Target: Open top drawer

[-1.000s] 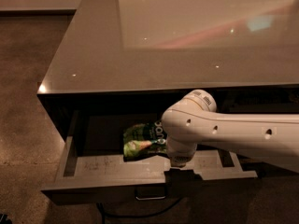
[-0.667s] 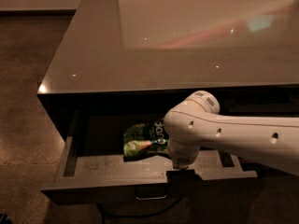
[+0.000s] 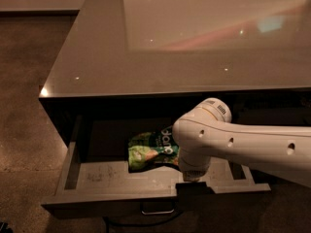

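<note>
- The top drawer [image 3: 112,174] is sitting well pulled out beneath the counter [image 3: 146,57], long axis running left-right.
- The gripper [image 3: 193,184] is resting at its front edge, handle [image 3: 158,209] just below-left; whether it is holding anything, I cannot tell.

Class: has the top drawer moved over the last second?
Yes. The top drawer slid slightly further out from under the countertop, toward the camera; the claw sits at its front rim.
</note>
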Controlling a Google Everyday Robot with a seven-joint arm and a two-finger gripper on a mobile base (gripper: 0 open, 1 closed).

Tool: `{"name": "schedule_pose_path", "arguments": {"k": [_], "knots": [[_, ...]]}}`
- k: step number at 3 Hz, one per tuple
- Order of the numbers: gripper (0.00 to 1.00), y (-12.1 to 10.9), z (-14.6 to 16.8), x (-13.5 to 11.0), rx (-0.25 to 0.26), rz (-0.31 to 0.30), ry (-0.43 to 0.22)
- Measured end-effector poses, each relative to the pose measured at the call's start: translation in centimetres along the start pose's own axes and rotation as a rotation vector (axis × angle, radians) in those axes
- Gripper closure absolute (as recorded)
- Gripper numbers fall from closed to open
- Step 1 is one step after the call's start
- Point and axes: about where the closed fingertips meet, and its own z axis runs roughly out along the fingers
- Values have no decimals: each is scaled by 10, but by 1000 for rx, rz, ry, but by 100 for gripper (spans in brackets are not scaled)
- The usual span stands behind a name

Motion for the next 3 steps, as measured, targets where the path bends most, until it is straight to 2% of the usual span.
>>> {"name": "schedule_pose_path", "arguments": {"k": [1,2,3], "knots": [[100,2,0,1,-5,1,1],[100,14,-2,13,-23,23,12],[100,13,-3,13,-21,24,12]]}}
